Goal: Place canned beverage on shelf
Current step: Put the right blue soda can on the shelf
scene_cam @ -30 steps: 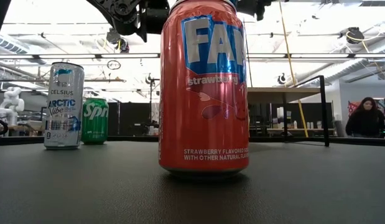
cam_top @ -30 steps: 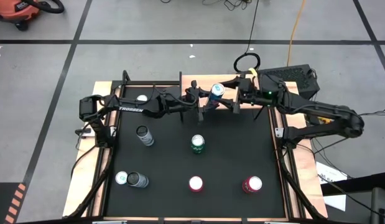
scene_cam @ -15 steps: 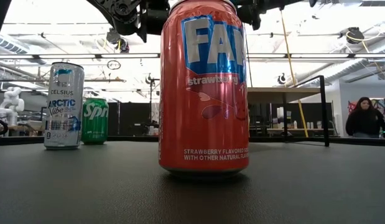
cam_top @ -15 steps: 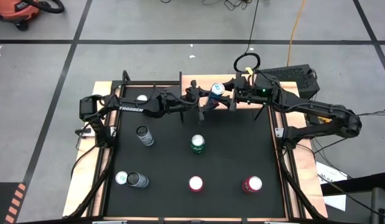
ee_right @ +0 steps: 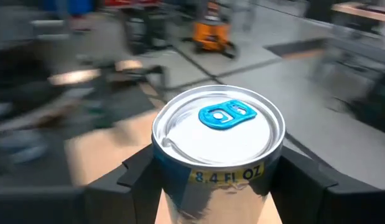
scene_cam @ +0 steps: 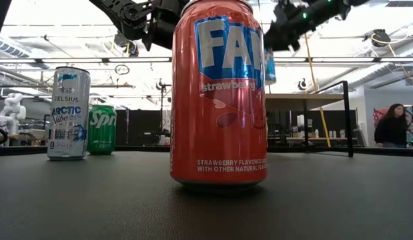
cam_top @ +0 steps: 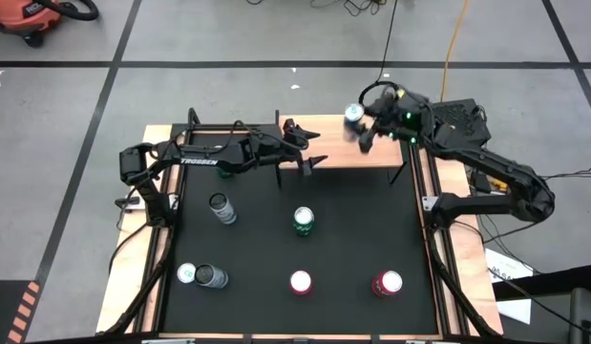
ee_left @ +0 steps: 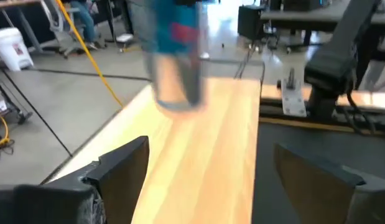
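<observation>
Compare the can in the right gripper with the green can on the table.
The blue-tabbed can is held aloft in the right gripper over the shelf; the green can stands free mid-table. The first is silver-blue, the second green. Both are upright.

silver-topped can [ee_right: 218,134] with blue tab, seemingly blue-sided, light-wood shelf [ee_left: 198,162], red strawberry can [scene_cam: 218,93]

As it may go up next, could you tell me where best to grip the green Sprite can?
Take the green Sprite can around its round side wall, fingers on opposite sides, coming from the shelf side. It stands upright at the back left, under the left arm, and the open left gripper is nearest there; the right gripper holds a blue can.
</observation>
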You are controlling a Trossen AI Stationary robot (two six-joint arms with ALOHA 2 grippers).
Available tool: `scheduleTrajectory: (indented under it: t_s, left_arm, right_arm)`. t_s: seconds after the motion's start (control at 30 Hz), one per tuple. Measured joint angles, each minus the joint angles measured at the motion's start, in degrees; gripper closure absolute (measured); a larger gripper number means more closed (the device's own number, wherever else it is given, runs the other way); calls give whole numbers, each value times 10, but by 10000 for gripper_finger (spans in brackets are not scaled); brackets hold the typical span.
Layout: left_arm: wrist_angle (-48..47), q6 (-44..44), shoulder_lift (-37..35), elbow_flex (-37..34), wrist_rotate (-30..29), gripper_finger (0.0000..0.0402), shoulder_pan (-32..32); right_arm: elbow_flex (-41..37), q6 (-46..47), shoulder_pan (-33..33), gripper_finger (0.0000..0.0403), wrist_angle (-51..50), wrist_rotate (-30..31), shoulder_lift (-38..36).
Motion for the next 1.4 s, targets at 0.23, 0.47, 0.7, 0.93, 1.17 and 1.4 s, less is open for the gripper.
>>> scheduleTrajectory:
  t_s: [0.23,0.47,0.7,0.93,1.17,1.4]
  left_arm:
    - [-16,1,0,0,0,57,-2]
    - [-17,7,-10,-3,-11,57,-5]
    - [-22,17,-53,-3,-13,57,-7]
    - [-30,29,-74,-3,-22,57,-8]
    - [-64,43,-110,-3,-35,57,-10]
    - [-126,49,-162,-7,-54,57,-11]
  right_arm:
    - [0,-2,-123,175,-25,-69,0]
    - [-31,1,-191,175,-19,-108,0]
    - [-100,22,-229,175,72,-139,-1]
    - [-102,8,-236,175,74,-139,-1]
    - [-103,-8,-237,150,58,-140,-3]
    - [-99,-16,-237,86,19,-119,-54]
